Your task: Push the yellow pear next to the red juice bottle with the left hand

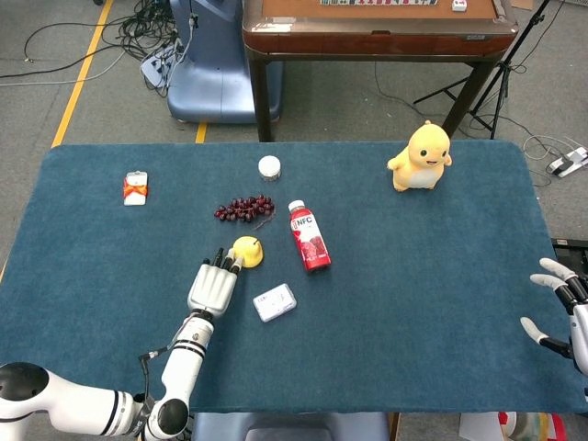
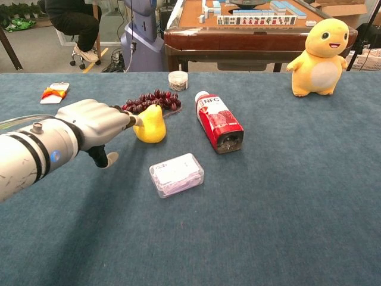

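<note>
The yellow pear (image 1: 247,251) (image 2: 151,126) stands on the blue table, a short way left of the red juice bottle (image 1: 309,236) (image 2: 219,121), which lies on its side. My left hand (image 1: 212,286) (image 2: 95,123) lies flat with fingers stretched out, its fingertips (image 1: 228,262) touching the pear's left side. It holds nothing. My right hand (image 1: 562,308) hangs at the table's right edge, fingers spread and empty, seen only in the head view.
A bunch of dark grapes (image 1: 244,209) lies just behind the pear. A clear small box (image 1: 275,302) sits in front of it. A white jar (image 1: 269,167), a red-and-white packet (image 1: 135,187) and a yellow plush duck (image 1: 422,157) stand further back.
</note>
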Controlling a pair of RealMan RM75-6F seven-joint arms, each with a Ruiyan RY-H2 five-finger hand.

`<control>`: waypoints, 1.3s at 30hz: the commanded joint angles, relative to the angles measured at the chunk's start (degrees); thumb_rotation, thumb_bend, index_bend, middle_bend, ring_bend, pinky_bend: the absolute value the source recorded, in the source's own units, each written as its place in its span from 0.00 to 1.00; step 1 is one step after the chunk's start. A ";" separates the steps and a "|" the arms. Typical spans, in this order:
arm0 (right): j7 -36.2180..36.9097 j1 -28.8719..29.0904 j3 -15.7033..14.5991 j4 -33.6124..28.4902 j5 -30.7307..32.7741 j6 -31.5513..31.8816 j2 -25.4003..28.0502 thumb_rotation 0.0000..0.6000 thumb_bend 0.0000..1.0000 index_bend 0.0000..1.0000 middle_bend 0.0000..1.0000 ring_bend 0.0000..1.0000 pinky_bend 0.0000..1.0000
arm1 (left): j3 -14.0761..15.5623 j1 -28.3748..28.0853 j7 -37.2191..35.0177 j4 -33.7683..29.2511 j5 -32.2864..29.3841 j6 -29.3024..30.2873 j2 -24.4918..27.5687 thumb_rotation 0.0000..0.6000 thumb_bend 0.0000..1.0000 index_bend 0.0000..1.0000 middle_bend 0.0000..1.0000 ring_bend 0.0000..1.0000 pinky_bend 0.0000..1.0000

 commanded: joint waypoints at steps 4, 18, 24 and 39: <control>-0.16 0.03 -0.06 -0.03 -0.11 -0.07 -0.06 1.00 0.13 0.34 0.23 0.18 0.45 | 0.60 -0.35 0.60 0.02 -0.84 0.17 -0.46 1.00 0.47 0.06 0.04 0.05 0.28; -0.19 0.25 0.02 0.14 0.34 -0.74 -0.19 1.00 0.13 0.34 0.23 0.18 0.45 | 0.41 -2.42 1.83 0.31 -1.34 0.41 -2.76 1.00 0.47 0.06 0.04 0.05 0.28; 0.15 0.17 0.06 0.20 0.30 -0.56 -0.09 1.00 0.13 0.34 0.23 0.18 0.45 | 0.65 -2.64 1.97 0.58 -1.68 0.89 -3.27 1.00 0.47 0.06 0.04 0.05 0.28; -1.57 0.71 -0.05 0.49 0.77 -1.84 -0.88 1.00 0.13 0.34 0.23 0.18 0.45 | 9.83 5.46 -5.02 -12.48 11.22 9.72 10.54 1.00 0.47 0.06 0.04 0.05 0.28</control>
